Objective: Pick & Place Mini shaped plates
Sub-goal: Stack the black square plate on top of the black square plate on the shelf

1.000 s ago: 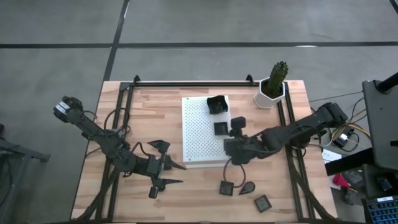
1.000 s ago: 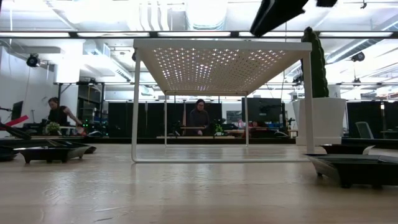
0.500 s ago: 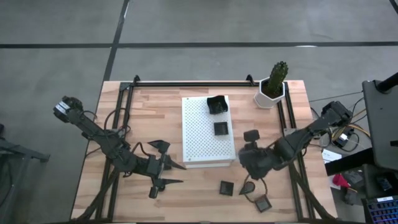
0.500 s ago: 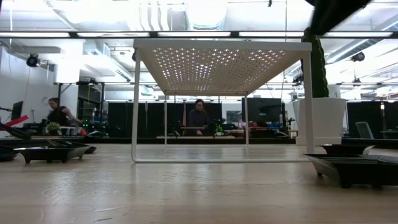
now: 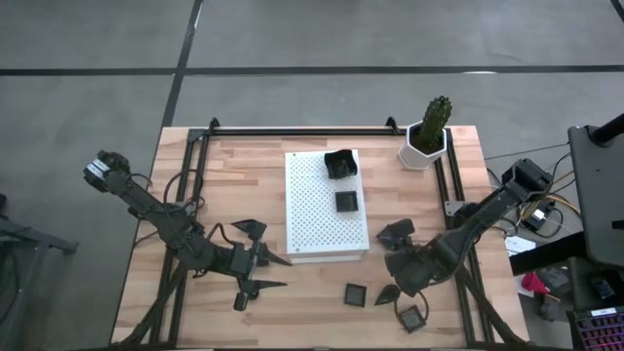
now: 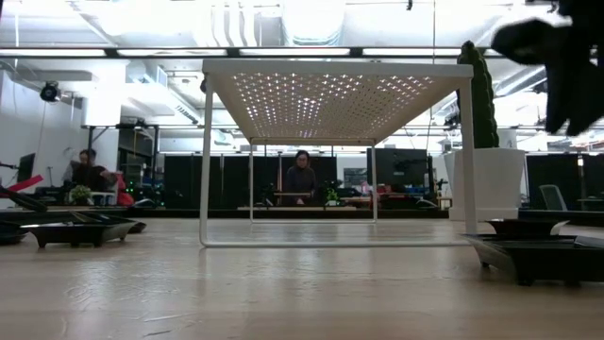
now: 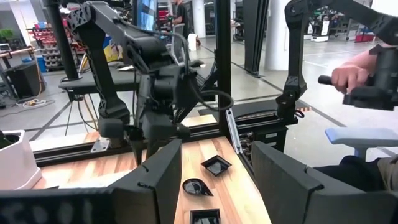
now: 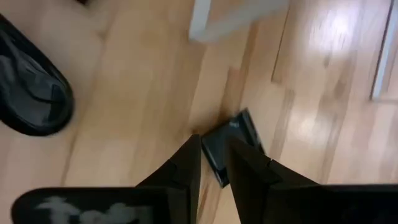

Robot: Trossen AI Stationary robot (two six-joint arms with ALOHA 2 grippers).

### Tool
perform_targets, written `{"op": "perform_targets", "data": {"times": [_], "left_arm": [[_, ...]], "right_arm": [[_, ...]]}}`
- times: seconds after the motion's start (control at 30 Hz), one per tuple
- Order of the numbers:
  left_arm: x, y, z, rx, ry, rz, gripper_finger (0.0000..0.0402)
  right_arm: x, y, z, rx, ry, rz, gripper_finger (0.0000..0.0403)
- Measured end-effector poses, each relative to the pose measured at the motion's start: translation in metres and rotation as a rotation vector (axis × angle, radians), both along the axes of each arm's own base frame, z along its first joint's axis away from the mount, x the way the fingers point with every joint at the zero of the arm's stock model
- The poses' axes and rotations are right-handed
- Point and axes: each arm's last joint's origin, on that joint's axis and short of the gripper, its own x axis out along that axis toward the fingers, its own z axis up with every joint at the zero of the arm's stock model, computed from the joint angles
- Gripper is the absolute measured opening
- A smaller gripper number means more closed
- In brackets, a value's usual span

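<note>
Several tiny dark plates are in the high view. Two sit on the white perforated board: a square one and one at the far edge. A square plate, a teardrop plate and another square plate lie near the near edge. A leaf-shaped plate rests beside the left arm. My right gripper hovers near the square plate, fingers a narrow gap apart, holding nothing. My left gripper waits open at near left.
The white hexagonal cactus pot stands at the far right corner. Black rails run along the table's sides. In the low view the board stands on thin legs. A person's hand shows beyond the table's right side.
My right gripper has left the board and swung toward the near right, dropping lower until it stands near the teardrop and square plates. The square plate on the board has stayed where it was.
</note>
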Motion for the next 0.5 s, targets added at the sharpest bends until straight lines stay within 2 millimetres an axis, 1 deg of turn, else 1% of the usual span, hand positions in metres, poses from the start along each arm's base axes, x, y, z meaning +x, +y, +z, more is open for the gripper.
{"op": "perform_targets", "data": {"times": [0.13,0.3,0.5], "left_arm": [[0.000,0.000,-0.001,0.005,0.006,0.000,0.0188],[0.000,0.000,-0.001,0.005,0.006,-0.001,0.0188],[0.000,0.000,-0.001,0.004,0.005,-0.001,0.0188]], "right_arm": [[-0.007,-0.005,-0.019,-0.028,0.029,-0.008,0.0072],[-0.012,-0.009,-0.041,-0.024,0.022,0.002,0.0068],[-0.019,-0.015,-0.054,-0.044,0.044,0.002,0.0075]]}}
